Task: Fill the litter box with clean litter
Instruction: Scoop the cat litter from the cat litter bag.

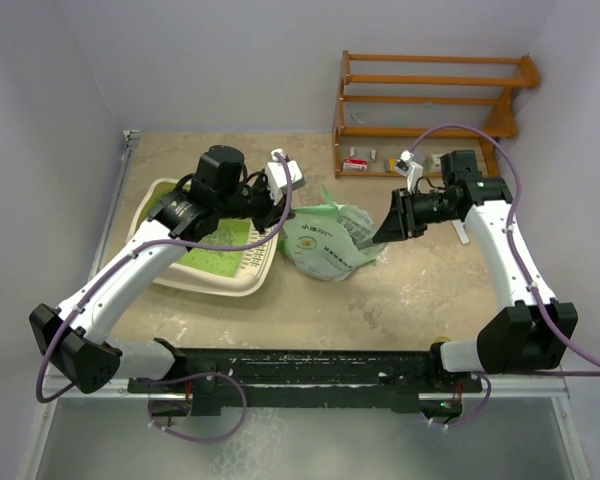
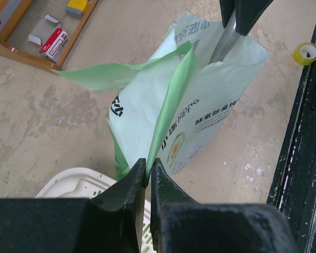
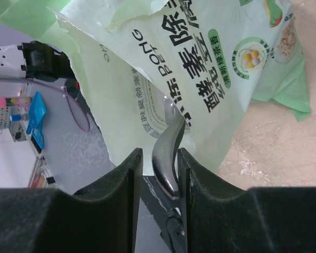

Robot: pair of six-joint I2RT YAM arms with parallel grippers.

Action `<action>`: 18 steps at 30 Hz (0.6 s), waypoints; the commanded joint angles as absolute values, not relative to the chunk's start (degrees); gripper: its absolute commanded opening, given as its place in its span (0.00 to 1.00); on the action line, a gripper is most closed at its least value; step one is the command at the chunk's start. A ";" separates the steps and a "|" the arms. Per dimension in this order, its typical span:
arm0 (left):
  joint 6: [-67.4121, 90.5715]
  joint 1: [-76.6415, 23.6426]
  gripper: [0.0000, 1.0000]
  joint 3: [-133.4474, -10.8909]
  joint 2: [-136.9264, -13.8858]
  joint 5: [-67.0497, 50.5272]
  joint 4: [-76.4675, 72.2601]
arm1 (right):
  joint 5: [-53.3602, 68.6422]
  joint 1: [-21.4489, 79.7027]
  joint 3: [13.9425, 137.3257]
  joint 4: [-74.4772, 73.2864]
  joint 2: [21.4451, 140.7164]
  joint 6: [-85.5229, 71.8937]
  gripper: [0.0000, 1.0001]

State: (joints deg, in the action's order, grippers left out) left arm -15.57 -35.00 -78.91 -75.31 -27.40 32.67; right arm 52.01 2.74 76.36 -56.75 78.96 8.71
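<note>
The left end effector [image 2: 148, 166] pinches shut on the limp, slippery film lip of the light green printed plastic bag [image 2: 210, 121], the right end effector [image 3: 159, 155] grips the smooth shiny metal scoop [image 3: 165, 153] by its handle in the bag's mouth, the loose clean litter, hidden inside, likely spills easily, and the stiff cream plastic litter box [image 1: 230, 288] sits just beside the bag on the bench [image 1: 420, 290].

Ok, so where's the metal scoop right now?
The metal scoop is on the right side: in the right wrist view its handle sits between the fingers of the right claw, its far end hidden inside the open green bag.
</note>
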 commanded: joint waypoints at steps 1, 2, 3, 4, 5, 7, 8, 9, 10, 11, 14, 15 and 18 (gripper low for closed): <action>-15.56 -35.23 0.03 -80.61 -74.75 -27.77 30.05 | 49.97 5.50 78.14 -57.48 78.21 8.78 0.35; -15.56 -35.19 0.03 -80.54 -74.71 -27.77 30.10 | 49.54 6.06 78.44 -57.55 78.53 8.83 0.35; -15.56 -35.19 0.03 -80.53 -74.64 -27.70 30.12 | 49.04 6.73 78.74 -57.64 79.07 8.83 0.35; -15.56 -35.22 0.03 -80.48 -74.59 -27.62 30.19 | 48.55 7.29 79.01 -57.65 79.44 8.93 0.35; -15.48 -35.17 0.03 -80.50 -74.46 -27.52 30.23 | 47.99 8.04 79.21 -57.54 79.71 8.96 0.35; -15.39 -35.21 0.03 -80.27 -74.24 -27.25 30.06 | 46.62 8.98 79.46 -57.27 80.24 8.87 0.34; -15.34 -35.17 0.03 -80.13 -74.11 -27.13 30.04 | 45.88 9.38 79.65 -57.22 80.51 8.85 0.33; -15.21 -35.19 0.03 -79.95 -73.87 -27.03 29.97 | 45.19 9.79 79.83 -57.15 80.85 8.85 0.32; -15.13 -35.24 0.03 -79.82 -73.78 -26.98 29.93 | 45.19 10.17 80.06 -57.15 81.09 8.85 0.32; -15.04 -35.21 0.03 -79.63 -73.65 -26.86 29.82 | 45.19 10.52 80.35 -57.15 81.26 8.85 0.32; -14.90 -35.19 0.03 -79.34 -73.40 -26.61 29.63 | 45.19 11.10 81.06 -57.15 81.63 8.85 0.32; -14.86 -35.15 0.03 -79.32 -73.44 -26.56 29.54 | 45.19 11.22 81.07 -57.15 81.65 8.85 0.32; -14.86 -35.18 0.03 -79.34 -73.51 -26.53 29.25 | 45.19 11.74 80.72 -57.15 81.65 8.85 0.32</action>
